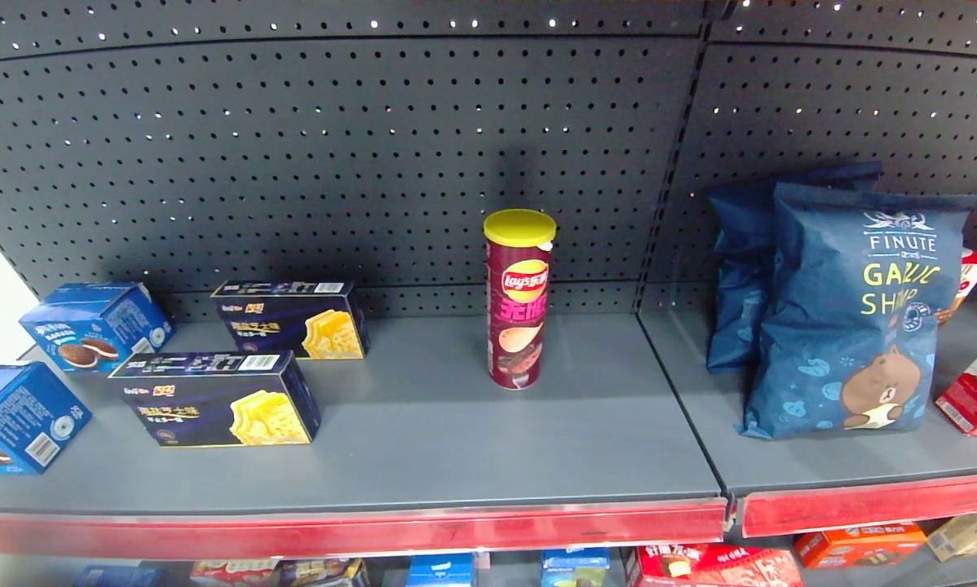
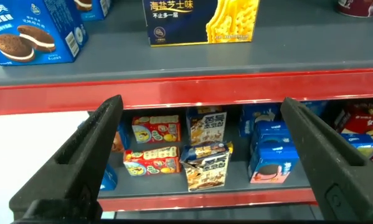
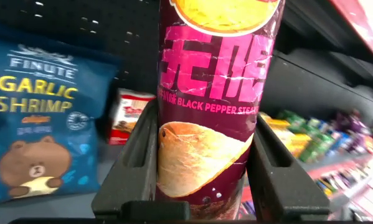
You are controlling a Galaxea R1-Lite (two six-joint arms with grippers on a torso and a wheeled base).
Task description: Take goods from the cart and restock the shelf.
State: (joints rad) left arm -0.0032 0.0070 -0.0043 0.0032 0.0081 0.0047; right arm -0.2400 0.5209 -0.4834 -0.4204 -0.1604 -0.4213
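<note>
Diffuse light; shelved chip can [image 1: 519,297] casts a soft shadow on the pegboard [image 1: 333,163]; shelf edge [image 1: 350,526] bows; head view's left margin overexposed.

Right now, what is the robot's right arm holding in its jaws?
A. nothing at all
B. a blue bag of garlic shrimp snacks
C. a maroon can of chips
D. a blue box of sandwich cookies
C: in the right wrist view the right jaws sit tight against both sides of the maroon can of chips, while the blue bag stands apart, farther back.

Head camera overlooks shelf [image 1: 423,440]; wrist cameras look closer.
</note>
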